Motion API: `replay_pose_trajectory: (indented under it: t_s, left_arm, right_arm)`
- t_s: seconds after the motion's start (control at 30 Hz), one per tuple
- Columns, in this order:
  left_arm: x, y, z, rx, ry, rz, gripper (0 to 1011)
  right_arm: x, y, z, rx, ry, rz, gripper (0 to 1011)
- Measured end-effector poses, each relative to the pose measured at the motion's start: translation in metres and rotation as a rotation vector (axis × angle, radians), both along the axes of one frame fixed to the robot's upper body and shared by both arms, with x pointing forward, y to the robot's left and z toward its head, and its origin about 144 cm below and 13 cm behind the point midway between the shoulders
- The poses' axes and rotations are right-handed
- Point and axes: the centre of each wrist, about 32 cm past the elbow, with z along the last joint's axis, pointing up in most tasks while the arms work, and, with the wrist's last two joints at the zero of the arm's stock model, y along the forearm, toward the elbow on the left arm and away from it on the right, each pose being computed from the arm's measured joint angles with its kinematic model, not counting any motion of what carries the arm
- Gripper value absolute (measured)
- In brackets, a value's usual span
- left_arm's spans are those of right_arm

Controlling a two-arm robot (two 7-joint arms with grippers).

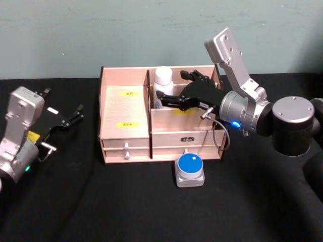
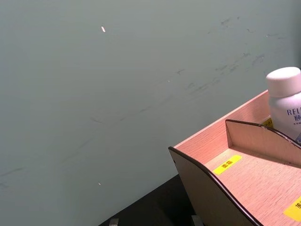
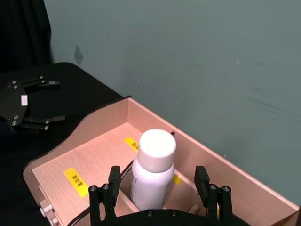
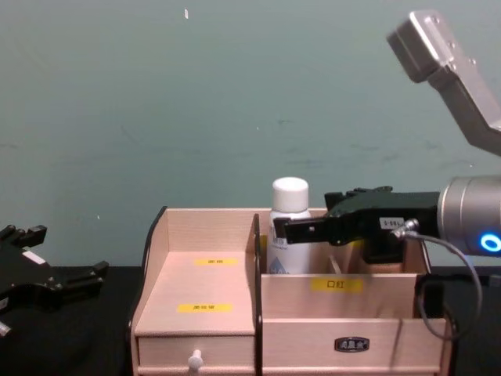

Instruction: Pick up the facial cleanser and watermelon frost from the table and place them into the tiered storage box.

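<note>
Right gripper (image 3: 157, 183) jaws apart astride facial cleanser (image 3: 155, 153) in tiered storage box (image 1: 123, 108); left gripper (image 3: 55, 101) jaws apart, aside.

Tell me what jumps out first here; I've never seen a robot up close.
The right gripper, open, reaches over the pale-wood storage box, its fingers either side of a white bottle standing upright in a back compartment. On the black table in front of the box sits a small blue-lidded pot. The left gripper rests open far left.
</note>
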Motion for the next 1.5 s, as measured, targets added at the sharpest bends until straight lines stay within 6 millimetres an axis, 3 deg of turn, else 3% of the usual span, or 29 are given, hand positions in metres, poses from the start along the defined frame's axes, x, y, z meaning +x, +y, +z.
replay_pose_trajectory:
  t_s: [0.33,0.47,0.7,1.1,1.33,1.5]
  left_arm:
    - [0.000,0.000,0.000,0.000,0.000,0.000,1001]
    - [0.000,0.000,0.000,0.000,0.000,0.000,1001]
    - [0.000,0.000,0.000,0.000,0.000,0.000,1001]
    - [0.000,0.000,0.000,0.000,0.000,0.000,1001]
    - [0.000,0.000,0.000,0.000,0.000,0.000,1001]
    - [0.000,0.000,0.000,0.000,0.000,0.000,1001]
  right_arm:
    - [-0.013,-0.008,0.018,0.002,-0.052,0.006,1003]
    - [-0.029,-0.015,0.028,-0.005,-0.060,0.014,1003]
    - [-0.073,-0.039,0.036,-0.016,-0.037,0.029,1003]
    - [-0.144,-0.067,0.021,-0.034,0.055,0.028,1002]
    - [-0.164,-0.071,0.007,-0.044,0.097,0.021,1002]
    - [-0.167,-0.070,-0.003,-0.054,0.130,0.012,1003]
